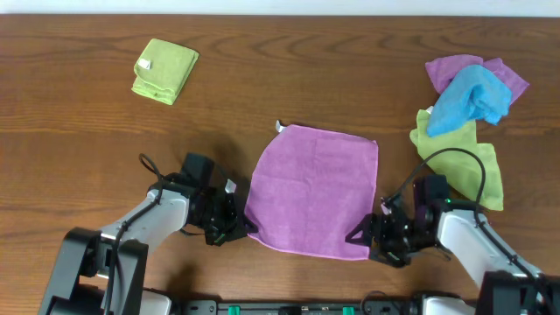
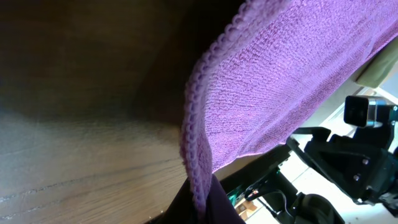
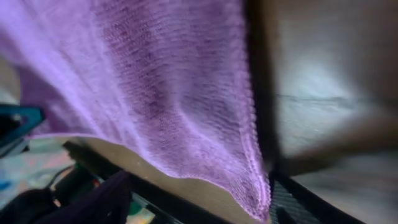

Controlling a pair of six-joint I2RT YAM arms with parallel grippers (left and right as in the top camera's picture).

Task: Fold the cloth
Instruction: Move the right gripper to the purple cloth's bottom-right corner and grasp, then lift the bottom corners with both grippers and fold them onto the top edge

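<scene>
Overhead view: the cloth, lilac-purple, lies spread at the centre of the wooden table, its white tag at the far-left corner. The left gripper is closed on the near-left corner and the right gripper is still closing on the near-right corner. In the left wrist view the cloth rises from the pinched corner, clear of the tabletop beneath. A folded lime-green cloth sits far left, well apart. At far right, a purple cloth is bunched with a bright blue cloth, overlapping a second lime-green cloth
</scene>
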